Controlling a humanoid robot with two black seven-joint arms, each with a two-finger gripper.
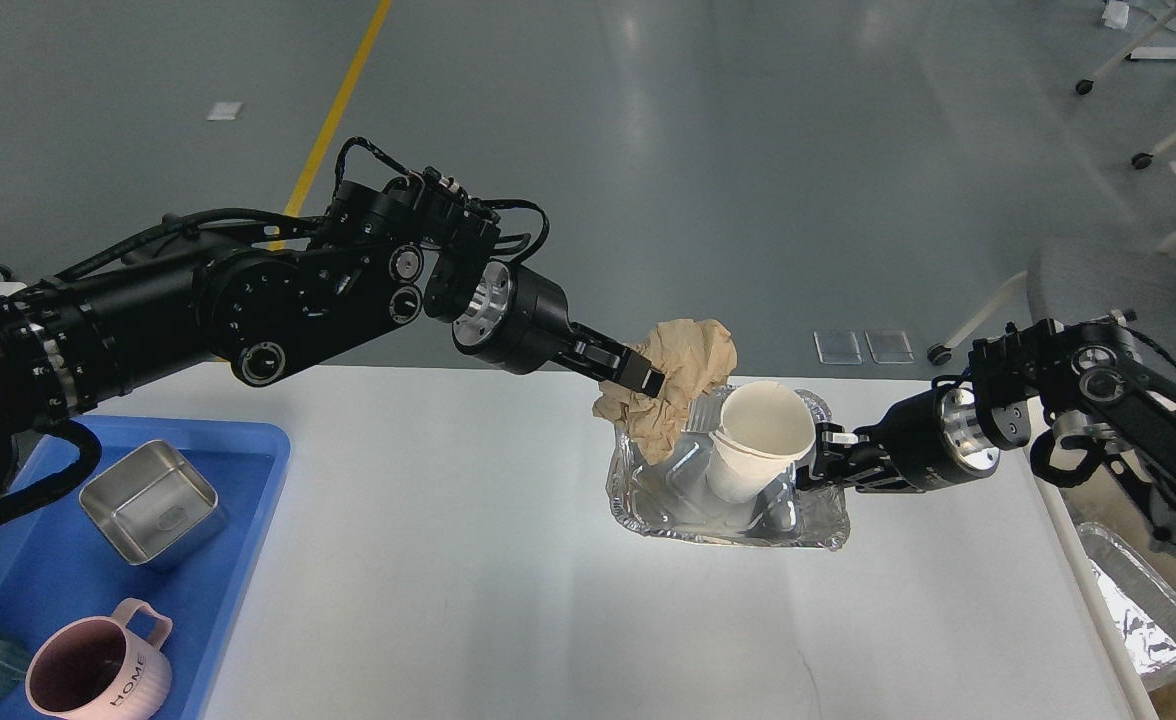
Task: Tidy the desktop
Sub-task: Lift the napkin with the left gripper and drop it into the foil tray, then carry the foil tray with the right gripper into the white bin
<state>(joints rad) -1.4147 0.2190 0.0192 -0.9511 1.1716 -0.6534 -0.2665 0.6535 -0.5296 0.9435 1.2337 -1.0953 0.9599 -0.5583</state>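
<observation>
One crumpled brown paper wad [683, 385]; ribbed foil tray [648, 505]

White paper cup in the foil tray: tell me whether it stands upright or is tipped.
Upright. The paper cup stands in the foil tray, its open mouth up toward the camera, its base down beside the right tool.

Black jointed arms, silver wrist rings, looping black cables.
</observation>
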